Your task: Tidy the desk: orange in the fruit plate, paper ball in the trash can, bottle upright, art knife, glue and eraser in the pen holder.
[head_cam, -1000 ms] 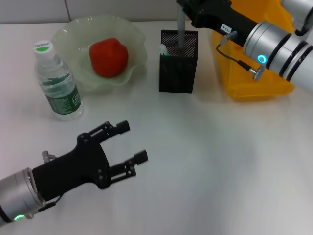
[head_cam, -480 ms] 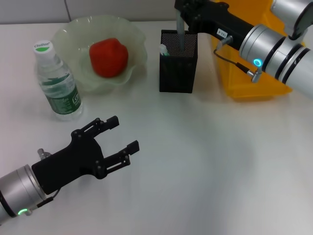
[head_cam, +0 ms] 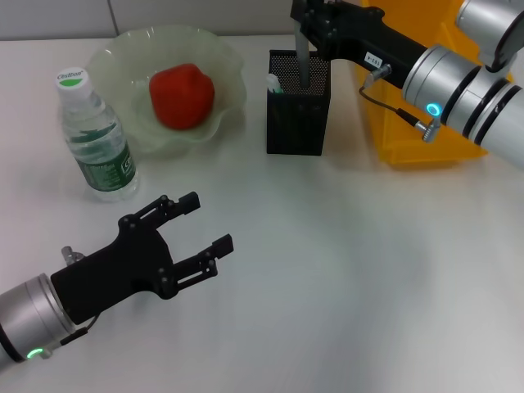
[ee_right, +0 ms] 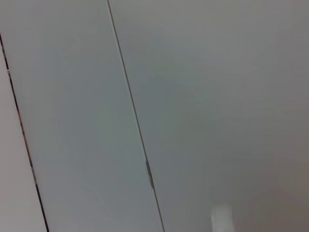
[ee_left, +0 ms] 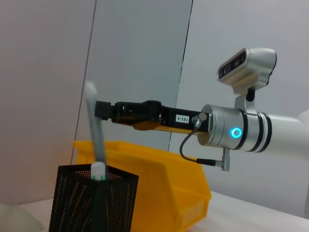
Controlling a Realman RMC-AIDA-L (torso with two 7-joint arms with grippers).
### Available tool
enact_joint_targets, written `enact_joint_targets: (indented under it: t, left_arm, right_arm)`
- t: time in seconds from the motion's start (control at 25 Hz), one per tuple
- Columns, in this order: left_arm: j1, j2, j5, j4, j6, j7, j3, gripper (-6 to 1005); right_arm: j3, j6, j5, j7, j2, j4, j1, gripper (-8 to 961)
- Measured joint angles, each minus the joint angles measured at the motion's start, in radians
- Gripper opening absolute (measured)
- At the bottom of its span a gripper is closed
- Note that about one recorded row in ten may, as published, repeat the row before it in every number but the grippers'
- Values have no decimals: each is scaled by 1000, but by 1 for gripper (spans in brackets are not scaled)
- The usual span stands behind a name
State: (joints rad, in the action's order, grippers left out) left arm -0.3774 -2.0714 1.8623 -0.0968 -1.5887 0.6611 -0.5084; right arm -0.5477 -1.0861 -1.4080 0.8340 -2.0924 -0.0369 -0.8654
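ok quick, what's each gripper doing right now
Left gripper: open, empty, over the table.
Right gripper: above the pen holder, holding a grey stick.

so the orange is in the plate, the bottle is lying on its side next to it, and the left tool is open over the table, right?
Not quite: the bottle stands upright beside the plate, cap up, as the head view shows. The rest holds: the orange sits in the plate and the left tool is open over the table.

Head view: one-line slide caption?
Right gripper over the pen holder; orange in the fruit plate; bottle upright.
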Motion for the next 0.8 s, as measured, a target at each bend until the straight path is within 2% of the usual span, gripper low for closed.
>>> enact_joint_targets:
  t: [0.16,0.36,0.52,0.8]
  left_arm:
    - [0,1,0,-3,-3,0,2,811]
    - [0,1,0,-4,-3,0,5,811]
    - [-2,1,0,-4,0,0,2,811]
    - [-4,1,0,-5,-2,0,4,811]
  right_arm:
    - [0,-4,-1,0,0,0,2,150]
    - [0,-5,-4,-11,0,0,5,365]
    - [2,-8,-3,-11,0,0,7,597]
    - [15,-79,22,-11,1,-13,44,618]
